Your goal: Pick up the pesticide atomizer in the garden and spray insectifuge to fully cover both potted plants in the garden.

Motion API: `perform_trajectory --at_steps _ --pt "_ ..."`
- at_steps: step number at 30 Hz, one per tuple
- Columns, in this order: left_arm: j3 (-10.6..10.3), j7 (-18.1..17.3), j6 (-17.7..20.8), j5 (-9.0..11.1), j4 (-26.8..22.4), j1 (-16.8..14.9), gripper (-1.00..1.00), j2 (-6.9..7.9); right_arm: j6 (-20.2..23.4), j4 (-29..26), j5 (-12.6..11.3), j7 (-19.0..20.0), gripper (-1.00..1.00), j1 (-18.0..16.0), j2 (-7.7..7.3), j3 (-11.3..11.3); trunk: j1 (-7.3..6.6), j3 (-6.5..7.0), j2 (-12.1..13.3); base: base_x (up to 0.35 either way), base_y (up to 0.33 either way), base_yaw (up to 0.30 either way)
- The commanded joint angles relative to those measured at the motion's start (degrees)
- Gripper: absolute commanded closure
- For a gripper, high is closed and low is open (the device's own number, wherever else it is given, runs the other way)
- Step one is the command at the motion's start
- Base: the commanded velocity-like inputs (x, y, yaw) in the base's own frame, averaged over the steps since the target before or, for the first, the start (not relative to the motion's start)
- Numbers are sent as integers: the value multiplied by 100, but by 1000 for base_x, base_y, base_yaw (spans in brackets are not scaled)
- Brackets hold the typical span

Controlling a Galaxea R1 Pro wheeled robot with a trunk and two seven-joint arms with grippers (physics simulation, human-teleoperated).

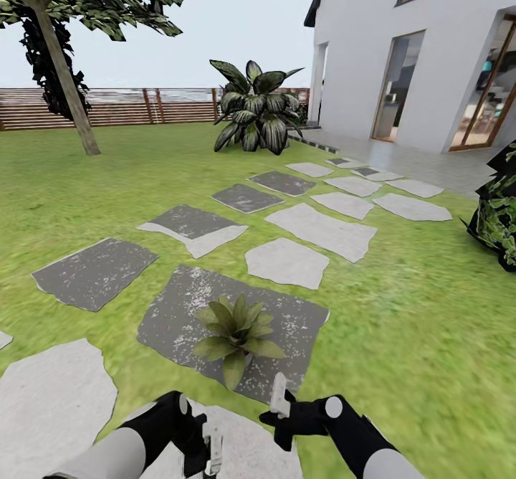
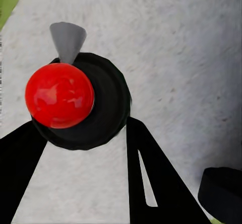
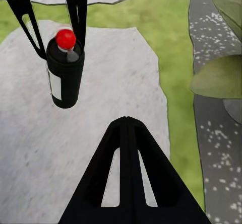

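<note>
- Both arms low at the near edge of the head view, forearms angled inward over a pale slab (image 1: 50, 400).
- Left gripper (image 1: 212, 452) points down; its fingers (image 3: 75, 7) straddle the pesticide atomizer (image 3: 64, 73), pinching it near the top, bottle hanging above the slab.
- Left wrist view looks straight down on the atomizer: red cap (image 2: 59, 95) on the round black body, grey nozzle (image 2: 67, 40) poking out, black fingers either side.
- Right gripper (image 1: 279, 396) points down, beside the left gripper; fingers (image 3: 126, 173) pressed together, holding nothing.
- Right wrist view shows the bottle slantwise from above with a pale label, and plant leaves at its edge.
- One potted plant (image 1: 235, 332) sits on a dark slab (image 1: 172, 321) just beyond the grippers.
- Far: lawn (image 1: 401, 321), stepping slabs, broad-leaved bush (image 1: 256, 110), fence (image 1: 122, 106), house (image 1: 430, 49).
</note>
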Motion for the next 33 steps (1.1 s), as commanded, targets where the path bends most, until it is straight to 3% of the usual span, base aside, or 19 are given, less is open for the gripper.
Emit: perform_trajectory --at_steps 1,15,33 --pt "0 -11 26 -28 -53 1 100 -31 -16 -17 39 47 100 -2 15 -8 -1 -5 -2 0 0 0" --pt "10 22 22 39 -312 4 100 -332 -4 -70 39 113 100 -3 121 -9 -1 -5 -2 0 0 0" --pt "69 4 -61 98 -304 3 100 -473 -4 -62 39 105 100 -4 128 -9 -1 -5 -2 0 0 0"
